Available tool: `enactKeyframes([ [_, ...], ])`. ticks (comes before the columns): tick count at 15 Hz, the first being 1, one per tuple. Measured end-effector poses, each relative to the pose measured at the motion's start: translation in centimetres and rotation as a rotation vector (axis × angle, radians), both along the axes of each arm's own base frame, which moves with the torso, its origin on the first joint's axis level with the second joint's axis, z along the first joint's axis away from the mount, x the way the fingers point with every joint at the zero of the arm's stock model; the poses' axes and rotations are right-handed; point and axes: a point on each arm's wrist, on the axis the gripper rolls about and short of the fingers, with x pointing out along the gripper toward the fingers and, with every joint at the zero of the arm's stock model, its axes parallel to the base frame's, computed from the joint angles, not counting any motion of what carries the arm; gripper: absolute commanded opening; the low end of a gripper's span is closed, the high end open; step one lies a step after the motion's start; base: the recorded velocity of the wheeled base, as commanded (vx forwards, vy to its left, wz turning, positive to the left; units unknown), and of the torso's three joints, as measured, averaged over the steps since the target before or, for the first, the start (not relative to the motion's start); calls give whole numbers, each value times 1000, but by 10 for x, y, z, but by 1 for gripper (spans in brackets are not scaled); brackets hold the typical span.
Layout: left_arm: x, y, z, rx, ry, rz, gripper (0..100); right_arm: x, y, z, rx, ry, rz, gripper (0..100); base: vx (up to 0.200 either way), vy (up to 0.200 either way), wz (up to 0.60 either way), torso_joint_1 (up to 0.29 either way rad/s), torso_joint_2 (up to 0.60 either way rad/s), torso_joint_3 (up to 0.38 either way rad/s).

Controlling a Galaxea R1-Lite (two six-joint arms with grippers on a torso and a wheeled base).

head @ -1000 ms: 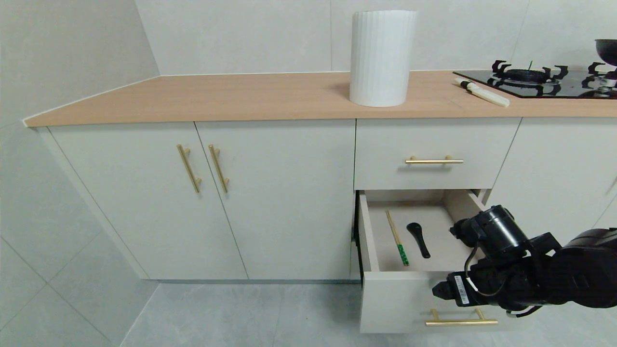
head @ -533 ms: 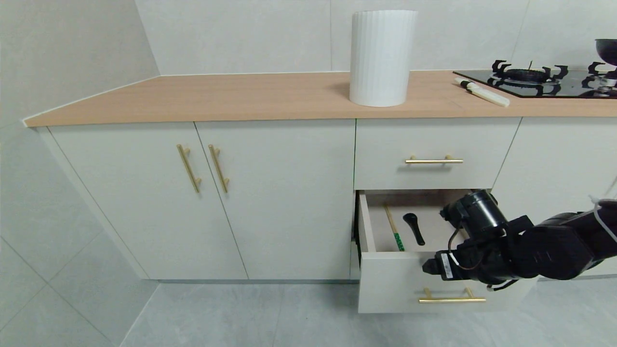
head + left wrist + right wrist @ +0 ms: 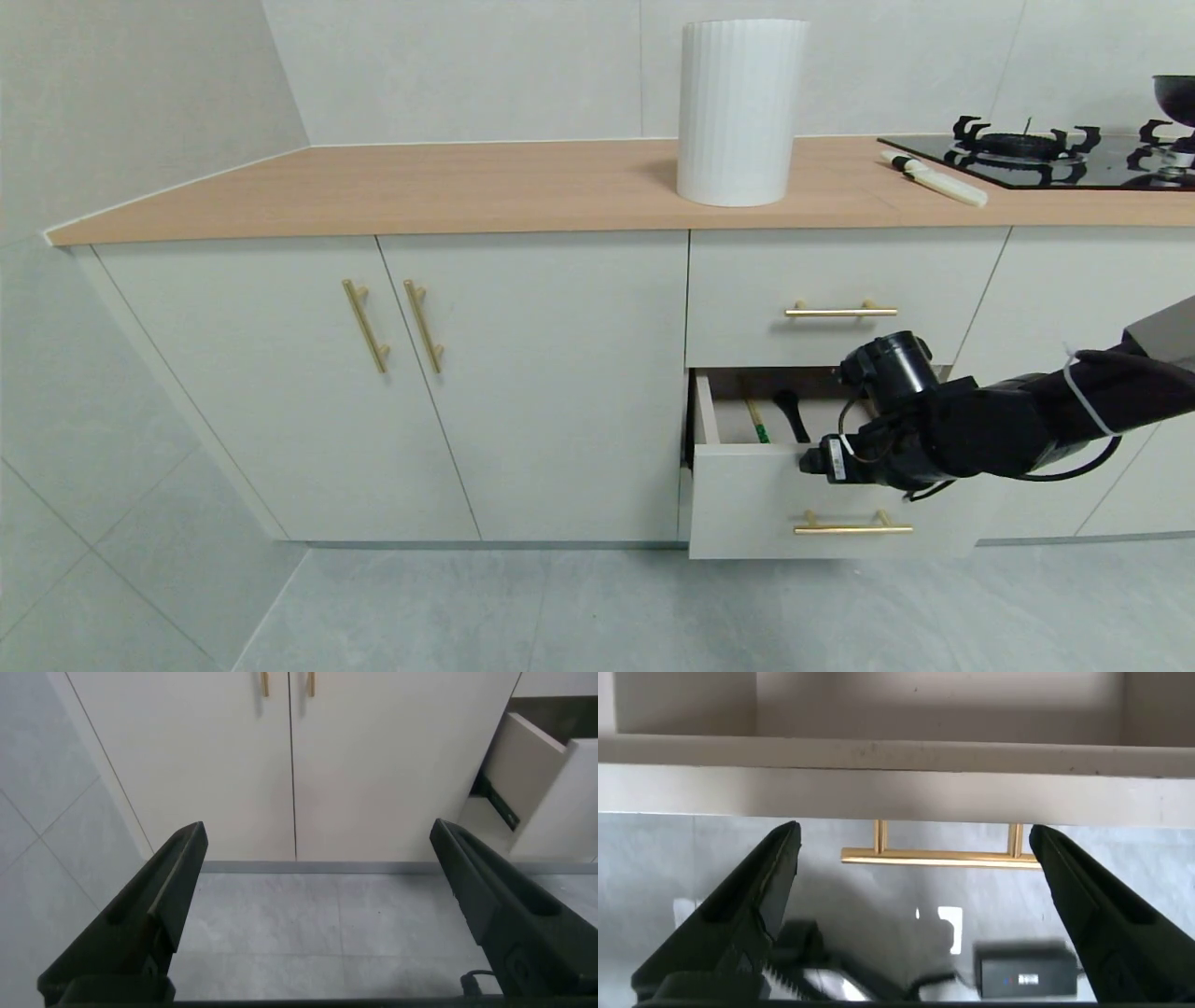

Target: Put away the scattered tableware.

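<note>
Your right gripper [image 3: 913,859] is sitting spread wide and empty at the front of the drawer [image 3: 747,495], above its handle [image 3: 852,529]. It looks placed for pushing rather than grasping. The drawer is standing partly open, sheltering the chopsticks [image 3: 754,422] and black spoon [image 3: 792,418] side by side. Both are lying lengthwise near-to-far, the spoon's broader end pointing far. Your left gripper [image 3: 318,831] is hanging open, facing the cabinet doors [image 3: 374,756].

Glossy black right arm [image 3: 1013,431] at right of frame, grey segment [image 3: 1165,329] at far right edge. Black cylindrical housing [image 3: 887,366] on wrist, white tie [image 3: 1074,378], thin black cable [image 3: 1092,462], white label [image 3: 837,469]. Right hand [image 3: 912,838], left hand [image 3: 318,833]: paired black tapered fingers [image 3: 154,915].
</note>
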Motion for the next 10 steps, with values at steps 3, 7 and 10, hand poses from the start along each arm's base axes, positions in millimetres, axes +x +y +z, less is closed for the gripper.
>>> enactKeyframes([
  [3, 0, 0, 0, 0, 0, 0, 100, 16, -2, -2, 6, -19, -19, 100, 0, 0, 0, 0, 0, 0],
  [7, 0, 0, 0, 0, 0, 0, 100, 38, -6, -3, -1, -51, -26, 100, 0, 0, 0, 0, 0, 0],
  [10, 0, 0, 0, 0, 0, 0, 100, 55, -6, -3, 11, -89, -40, 100, 0, 0, 0, 0, 0, 0],
])
